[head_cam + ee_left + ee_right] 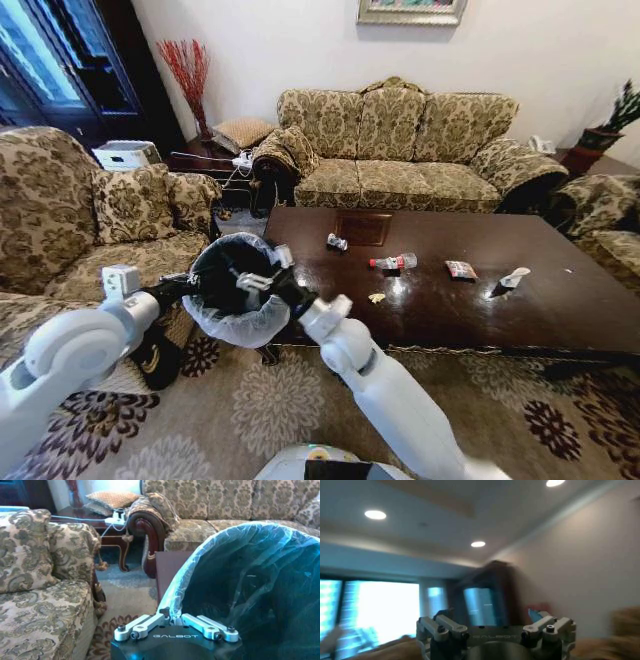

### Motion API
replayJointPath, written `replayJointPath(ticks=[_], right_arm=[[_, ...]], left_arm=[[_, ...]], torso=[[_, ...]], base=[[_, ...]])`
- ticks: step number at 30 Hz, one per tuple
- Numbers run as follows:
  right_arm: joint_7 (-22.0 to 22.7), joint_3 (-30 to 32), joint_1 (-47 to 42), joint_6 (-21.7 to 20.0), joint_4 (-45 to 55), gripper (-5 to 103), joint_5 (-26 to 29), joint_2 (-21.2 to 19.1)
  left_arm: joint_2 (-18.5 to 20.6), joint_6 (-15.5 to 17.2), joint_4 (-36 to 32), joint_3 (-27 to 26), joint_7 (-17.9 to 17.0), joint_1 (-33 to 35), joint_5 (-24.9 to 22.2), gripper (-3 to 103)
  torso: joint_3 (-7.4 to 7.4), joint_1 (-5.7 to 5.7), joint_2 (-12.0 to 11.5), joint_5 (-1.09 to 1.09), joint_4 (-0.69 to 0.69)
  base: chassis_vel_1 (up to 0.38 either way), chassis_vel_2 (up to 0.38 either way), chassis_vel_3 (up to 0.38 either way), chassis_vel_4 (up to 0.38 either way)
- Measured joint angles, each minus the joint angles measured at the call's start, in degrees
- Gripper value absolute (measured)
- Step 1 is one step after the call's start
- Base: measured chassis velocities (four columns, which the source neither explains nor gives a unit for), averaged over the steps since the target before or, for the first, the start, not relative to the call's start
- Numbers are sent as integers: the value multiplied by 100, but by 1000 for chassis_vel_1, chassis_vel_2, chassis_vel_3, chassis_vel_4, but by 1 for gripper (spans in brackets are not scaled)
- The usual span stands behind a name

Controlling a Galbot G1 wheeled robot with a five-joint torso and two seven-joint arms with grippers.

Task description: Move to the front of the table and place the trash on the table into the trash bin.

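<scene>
Left gripper [172,624] clamps the bag-lined round dark trash bin [238,292] at the glossy brown table's [560,300] nine o'clock edge; right gripper [262,282], open and empty, must next fetch the clear red-labelled bottle [394,262].

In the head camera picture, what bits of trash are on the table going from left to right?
Small crumpled silvery-white scrap → tiny yellowish scrap → clear plastic bottle with red label → colourful snack wrapper → white cup piece.

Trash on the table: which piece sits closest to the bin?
The small crumpled white piece, at the table's far left end, closest to the trash bin. The bottle, wrapper and white scrap lie further right.
</scene>
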Motion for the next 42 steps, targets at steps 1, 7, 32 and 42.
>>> replayJointPath(ticks=[1,7,32,42], right_arm=[[195,383,-291,-73,42,99,-16,-93],[1004,1673,-1520,-360,-397,100,-155,-326],[1673,1856,-726,-303,-3331,100,-580,136],[1545,1842,-503,-391,-3676,78,-302,149]], left_arm=[[-14,-37,29,-1,-6,10,4,0],[-91,-85,29,95,-1,-67,29,0],[-390,-254,-5,93,188,84,335,0],[-389,-279,77,112,196,56,339,0]], torso=[[0,0,0,1,0],[0,0,0,1,-3],[0,-1,0,-2,0],[0,0,0,-1,-1]], base=[[0,0,0,0],[0,0,0,0],[-19,-17,20,14],[0,0,0,0]])
